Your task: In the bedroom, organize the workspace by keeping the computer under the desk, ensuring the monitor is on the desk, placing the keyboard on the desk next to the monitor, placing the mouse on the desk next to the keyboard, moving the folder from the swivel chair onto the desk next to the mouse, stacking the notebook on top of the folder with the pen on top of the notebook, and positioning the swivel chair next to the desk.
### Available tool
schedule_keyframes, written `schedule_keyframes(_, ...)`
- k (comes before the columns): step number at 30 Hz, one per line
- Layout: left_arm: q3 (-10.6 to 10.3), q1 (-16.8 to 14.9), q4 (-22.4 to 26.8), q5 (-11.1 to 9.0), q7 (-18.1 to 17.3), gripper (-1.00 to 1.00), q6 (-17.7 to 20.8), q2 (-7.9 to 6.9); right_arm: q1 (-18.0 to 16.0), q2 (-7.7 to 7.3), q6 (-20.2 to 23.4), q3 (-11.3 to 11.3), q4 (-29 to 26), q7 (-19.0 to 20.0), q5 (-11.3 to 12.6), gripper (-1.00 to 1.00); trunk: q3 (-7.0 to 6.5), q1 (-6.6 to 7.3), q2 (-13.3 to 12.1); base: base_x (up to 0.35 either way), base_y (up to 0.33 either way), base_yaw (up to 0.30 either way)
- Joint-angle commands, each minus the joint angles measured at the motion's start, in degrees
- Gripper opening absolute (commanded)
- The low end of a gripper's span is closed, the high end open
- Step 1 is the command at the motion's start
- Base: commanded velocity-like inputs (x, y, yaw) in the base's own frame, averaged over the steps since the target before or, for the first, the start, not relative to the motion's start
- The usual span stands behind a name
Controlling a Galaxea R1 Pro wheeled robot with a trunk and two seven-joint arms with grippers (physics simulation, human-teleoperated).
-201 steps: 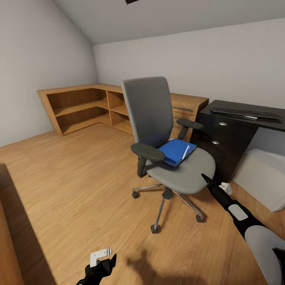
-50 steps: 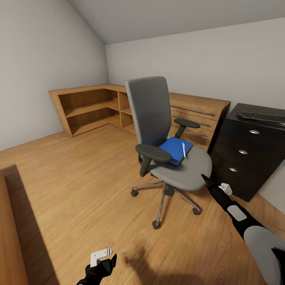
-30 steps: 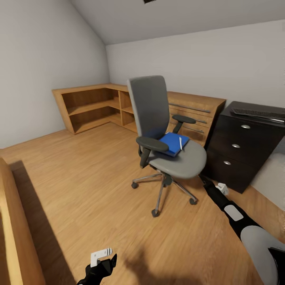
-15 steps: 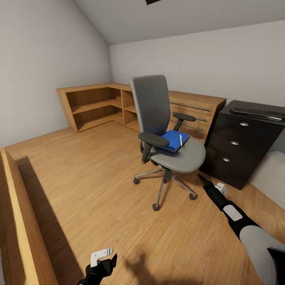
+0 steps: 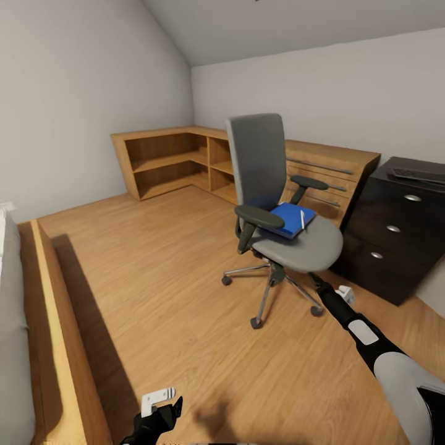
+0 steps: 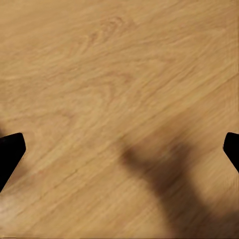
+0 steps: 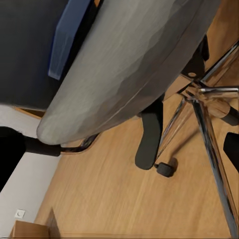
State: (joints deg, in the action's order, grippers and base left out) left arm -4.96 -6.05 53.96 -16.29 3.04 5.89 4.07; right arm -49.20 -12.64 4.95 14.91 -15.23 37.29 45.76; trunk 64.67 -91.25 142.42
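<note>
Both arms' fingers [image 6: 10,152] spread wide, empty; one swivel chair [image 5: 281,204] carries one folder [image 5: 285,219], one pen [image 5: 302,220].

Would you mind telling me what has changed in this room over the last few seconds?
Mostly the camera: the view has swung left and pulled back, so the desk sits at the right edge and a bed edge has come in at left. The right gripper still points at the chair, touching nothing. The folder and pen stay on the seat, and the left gripper stays low.
</note>
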Motion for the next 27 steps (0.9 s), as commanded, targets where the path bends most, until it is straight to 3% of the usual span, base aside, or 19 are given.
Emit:
schedule_keyframes(1,-0.14,-0.02,0.09,-0.59,0.31,1.0,0.26,-0.02,-0.02,-0.01,0.52,0.12,0.02,0.24,0.56,1.0,0.1,0.01,0.02,-0.001,0.0,0.15)
schedule_keyframes(13,-0.14,-0.02,0.09,-0.59,0.37,1.0,0.26,-0.02,-0.02,-0.02,0.5,0.2,0.02,0.32,0.54,1.0,0.27,0.01,0.02,0.005,-0.015,0.046)
schedule_keyframes(27,-0.14,-0.02,0.09,-0.59,0.31,1.0,0.26,-0.02,-0.02,-0.02,0.5,0.2,0.02,0.33,0.47,1.0,0.28,0.01,0.02,0.098,-0.096,0.002)
